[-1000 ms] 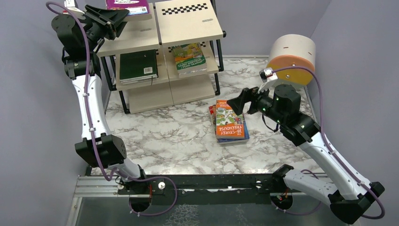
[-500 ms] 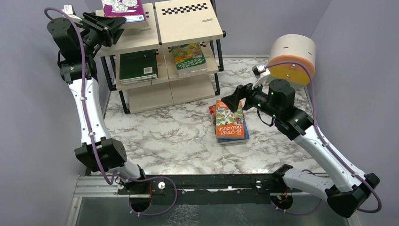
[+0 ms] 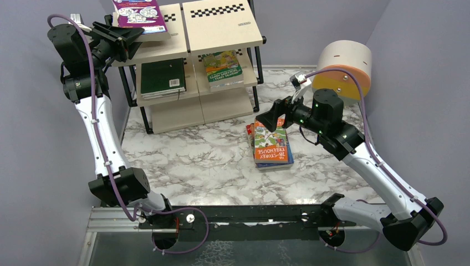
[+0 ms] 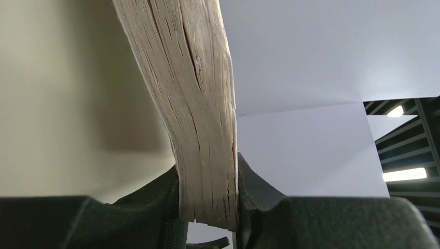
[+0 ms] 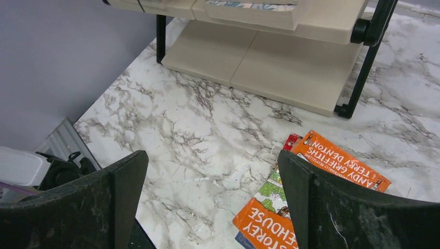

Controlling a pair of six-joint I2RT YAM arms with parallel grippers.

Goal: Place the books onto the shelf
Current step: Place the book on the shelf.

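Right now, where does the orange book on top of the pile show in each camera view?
Top external: the orange book tops the pile on the marble table, right of centre.
Left wrist: not in it; only the purple book clamped by the left fingers.
Right wrist: lower right, partly behind a right finger.
Shared landmark: the shelf, in the top and right wrist views.
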